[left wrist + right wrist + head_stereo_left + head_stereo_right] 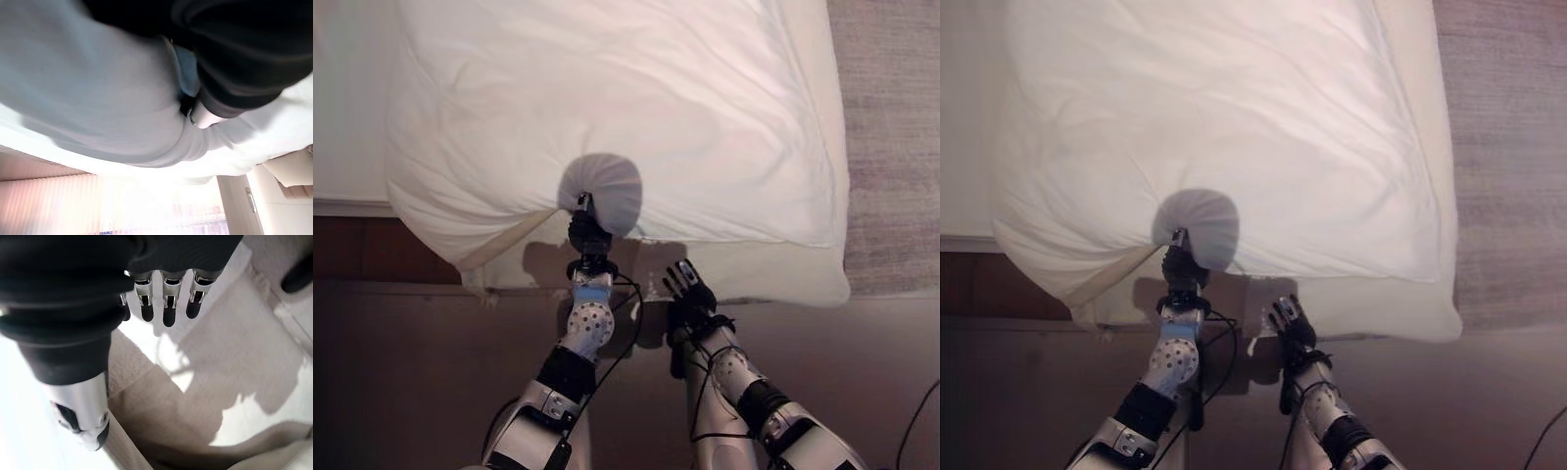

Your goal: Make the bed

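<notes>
Left hand (588,231) bunches duvet (636,108); right hand (689,289) open beside bed (783,274).

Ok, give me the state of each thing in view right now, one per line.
White duvet: puffed and creased, its near edge bunched and lifted off the mattress.
Mattress: near edge uncovered under the duvet.
Left robot hand: at the bunched duvet edge, fingers hidden in cloth.
Right robot hand: open, fingers straight, holding nothing, at the mattress edge.
</notes>
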{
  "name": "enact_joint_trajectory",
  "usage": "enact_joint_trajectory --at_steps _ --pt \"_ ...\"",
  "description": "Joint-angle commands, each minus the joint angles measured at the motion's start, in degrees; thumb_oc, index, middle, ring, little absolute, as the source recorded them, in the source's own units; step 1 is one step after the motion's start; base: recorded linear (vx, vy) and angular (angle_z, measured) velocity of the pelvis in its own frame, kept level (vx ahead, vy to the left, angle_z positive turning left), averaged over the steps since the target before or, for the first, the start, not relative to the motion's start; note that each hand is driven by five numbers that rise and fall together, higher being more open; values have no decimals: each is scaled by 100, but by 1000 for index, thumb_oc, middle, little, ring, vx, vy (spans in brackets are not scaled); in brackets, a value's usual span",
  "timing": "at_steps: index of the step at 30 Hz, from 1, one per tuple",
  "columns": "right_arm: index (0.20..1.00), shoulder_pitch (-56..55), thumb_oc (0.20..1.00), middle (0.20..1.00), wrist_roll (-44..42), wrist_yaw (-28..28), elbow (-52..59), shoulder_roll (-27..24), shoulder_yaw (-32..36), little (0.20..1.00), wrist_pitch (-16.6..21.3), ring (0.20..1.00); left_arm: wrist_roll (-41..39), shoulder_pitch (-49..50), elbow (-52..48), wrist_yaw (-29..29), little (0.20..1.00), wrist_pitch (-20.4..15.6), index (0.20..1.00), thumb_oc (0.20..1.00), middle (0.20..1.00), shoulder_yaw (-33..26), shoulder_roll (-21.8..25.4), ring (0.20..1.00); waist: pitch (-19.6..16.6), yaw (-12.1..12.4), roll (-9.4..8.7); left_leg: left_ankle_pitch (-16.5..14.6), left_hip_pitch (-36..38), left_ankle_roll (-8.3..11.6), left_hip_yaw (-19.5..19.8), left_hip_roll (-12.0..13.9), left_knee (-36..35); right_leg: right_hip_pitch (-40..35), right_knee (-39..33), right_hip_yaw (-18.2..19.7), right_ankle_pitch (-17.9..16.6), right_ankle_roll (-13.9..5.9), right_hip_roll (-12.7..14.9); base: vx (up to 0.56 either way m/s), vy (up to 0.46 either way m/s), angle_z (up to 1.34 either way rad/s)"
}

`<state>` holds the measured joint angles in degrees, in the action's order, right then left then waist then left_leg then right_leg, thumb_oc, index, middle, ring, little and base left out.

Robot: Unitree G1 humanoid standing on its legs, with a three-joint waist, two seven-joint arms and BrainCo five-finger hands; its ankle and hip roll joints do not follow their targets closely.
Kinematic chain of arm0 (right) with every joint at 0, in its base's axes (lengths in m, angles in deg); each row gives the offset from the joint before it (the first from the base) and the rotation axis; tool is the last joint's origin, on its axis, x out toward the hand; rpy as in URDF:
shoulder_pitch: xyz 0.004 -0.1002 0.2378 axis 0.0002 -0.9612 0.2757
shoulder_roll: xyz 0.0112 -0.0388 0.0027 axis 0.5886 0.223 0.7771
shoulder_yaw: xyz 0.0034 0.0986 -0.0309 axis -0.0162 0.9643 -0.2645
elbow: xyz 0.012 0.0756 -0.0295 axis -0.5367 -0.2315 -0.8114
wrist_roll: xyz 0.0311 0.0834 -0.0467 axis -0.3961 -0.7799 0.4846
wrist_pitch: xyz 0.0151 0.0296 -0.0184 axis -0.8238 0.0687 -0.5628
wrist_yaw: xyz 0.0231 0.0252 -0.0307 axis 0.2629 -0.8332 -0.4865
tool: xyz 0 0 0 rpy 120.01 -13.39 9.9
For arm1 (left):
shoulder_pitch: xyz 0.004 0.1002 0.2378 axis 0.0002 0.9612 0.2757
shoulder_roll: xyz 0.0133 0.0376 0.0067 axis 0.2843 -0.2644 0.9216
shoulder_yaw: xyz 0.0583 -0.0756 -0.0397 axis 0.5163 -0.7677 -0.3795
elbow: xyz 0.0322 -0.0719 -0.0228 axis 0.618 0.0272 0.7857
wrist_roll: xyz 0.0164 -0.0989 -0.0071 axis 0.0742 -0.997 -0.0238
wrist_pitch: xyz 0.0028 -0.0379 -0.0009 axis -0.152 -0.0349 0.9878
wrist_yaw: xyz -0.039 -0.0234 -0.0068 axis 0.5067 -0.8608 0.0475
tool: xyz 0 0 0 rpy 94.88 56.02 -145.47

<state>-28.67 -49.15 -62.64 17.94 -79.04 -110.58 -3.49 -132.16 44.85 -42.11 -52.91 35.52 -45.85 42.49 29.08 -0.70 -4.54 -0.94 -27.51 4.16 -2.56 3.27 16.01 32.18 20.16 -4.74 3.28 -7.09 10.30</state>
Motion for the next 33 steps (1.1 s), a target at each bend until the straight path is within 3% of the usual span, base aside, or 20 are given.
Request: enact_joint_trajectory --at_steps 1,8,15,19,20,33 --pt "1000 -75 1000 1000 -565 161 413 142 127 1000 122 1000 527 -394 -1287 299 200 -318 200 200 200 139 -142 200 -134 157 203 65 -130 -149 106 -265 -177 -275 -523 -442 -619 8 -13 24 2 19" --pt "1000 -41 1000 1000 -728 205 682 176 193 1000 248 1000 771 -291 -1585 203 200 -444 200 200 200 0 -29 200 -131 222 250 64 -139 -161 157 -301 -168 -317 -530 -482 -601 1 29 12 5 6" --pt "1000 118 1000 1000 -965 154 1066 234 590 1000 729 1000 1043 -226 -1702 -102 200 -722 200 200 200 -210 9 200 -170 246 326 82 -183 -143 191 -326 -169 -309 -505 -541 -556 3 58 0 0 0" --pt "1000 209 1000 1000 -911 27 1311 180 864 1000 1059 1000 1334 -154 -1786 -392 200 -846 200 200 200 -339 91 200 -187 229 350 93 -249 -160 183 -320 -142 -268 -495 -546 -557 8 77 4 9 3" --pt "1000 283 1000 1000 -823 -138 1414 104 1103 1000 1286 1000 1562 -135 -1845 -606 200 -922 200 200 200 -507 211 200 -191 234 379 55 -247 -160 184 -319 -118 -249 -452 -540 -516 6 81 5 14 5" --pt "1000 287 1000 1000 -512 -623 1528 -319 2203 1000 1774 1000 2197 80 -1788 -1116 200 -1115 200 200 200 -1226 579 200 -300 169 416 15 -377 -191 150 -334 -41 -98 -374 -482 -500 -8 102 2 3 1"
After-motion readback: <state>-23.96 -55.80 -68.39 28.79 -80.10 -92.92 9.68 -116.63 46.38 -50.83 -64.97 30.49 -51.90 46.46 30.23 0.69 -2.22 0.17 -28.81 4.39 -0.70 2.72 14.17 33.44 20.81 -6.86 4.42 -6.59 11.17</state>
